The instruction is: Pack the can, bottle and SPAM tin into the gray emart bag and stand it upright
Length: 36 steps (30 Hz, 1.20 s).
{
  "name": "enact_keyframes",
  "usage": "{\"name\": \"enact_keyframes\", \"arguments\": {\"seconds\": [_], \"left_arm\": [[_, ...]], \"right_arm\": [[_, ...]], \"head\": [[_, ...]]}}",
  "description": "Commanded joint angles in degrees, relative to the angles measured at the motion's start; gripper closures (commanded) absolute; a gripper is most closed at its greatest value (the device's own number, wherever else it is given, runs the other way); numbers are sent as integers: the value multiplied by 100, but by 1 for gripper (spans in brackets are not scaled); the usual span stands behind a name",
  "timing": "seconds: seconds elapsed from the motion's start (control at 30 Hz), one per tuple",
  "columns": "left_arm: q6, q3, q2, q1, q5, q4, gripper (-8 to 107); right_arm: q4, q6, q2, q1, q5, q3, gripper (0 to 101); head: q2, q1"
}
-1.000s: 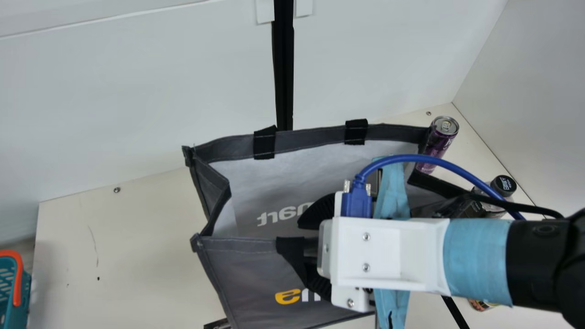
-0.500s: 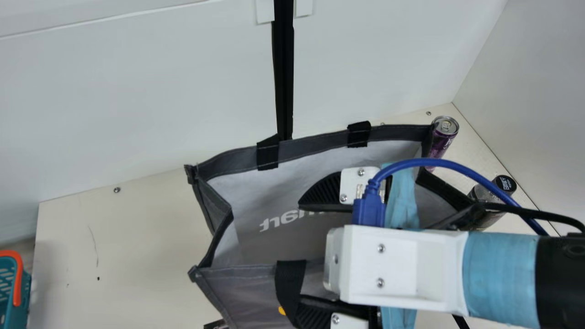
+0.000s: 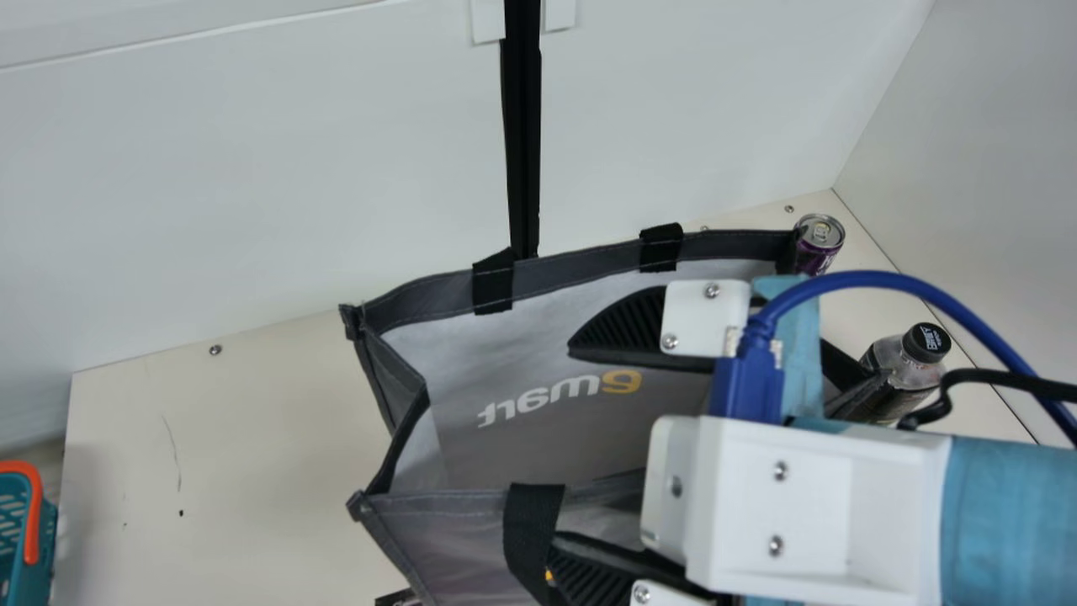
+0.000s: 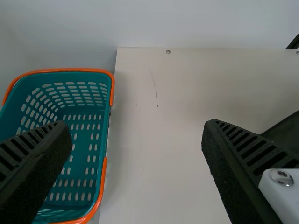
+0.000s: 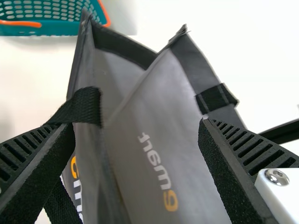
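The gray emart bag (image 3: 538, 454) stands at the table's middle with its mouth open. My right gripper (image 3: 562, 446) is open over it from the right, one finger above the mouth, the other at the front handle strap. In the right wrist view, the front wall of the bag (image 5: 140, 116) lies between the spread fingers of my right gripper (image 5: 138, 125). The purple can (image 3: 816, 252) is upright beside the bag's back right corner. The black-capped bottle (image 3: 896, 370) stands right of the bag, partly hidden. My left gripper (image 4: 136, 125) is open above bare table.
A teal basket (image 3: 42, 555) with an orange handle sits beyond the table's left edge; the left wrist view shows the basket (image 4: 79, 154) more fully. White walls rise behind the table (image 3: 227, 454) and at its right. A black strip runs down the back wall.
My right gripper has opened wider and drawn off to the right. The bag's left corners and front rim have shifted toward the table's front. Can and bottle stand where they were.
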Motion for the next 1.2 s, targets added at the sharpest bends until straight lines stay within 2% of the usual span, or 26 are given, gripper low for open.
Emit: {"name": "enact_keyframes", "arguments": {"seconds": [0.0,0.37,0.73,0.97,1.17], "left_arm": [[0,0,0,0,0,0,9],[0,0,0,0,0,0,9],[0,0,0,0,0,0,9],[0,0,0,0,0,0,9],[0,0,0,0,0,0,9]], "right_arm": [[-42,24,7,-4,-2,-97,6],[-122,93,86,-290,-2,-692,6],[-91,163,218,-839,-2,-1213,6],[-178,131,421,-1655,-2,-1659,6],[119,23,666,-2675,-2,-1956,6]], "head": [[-14,-130],[-14,-130],[-14,-130],[-14,-130],[-14,-130]]}}
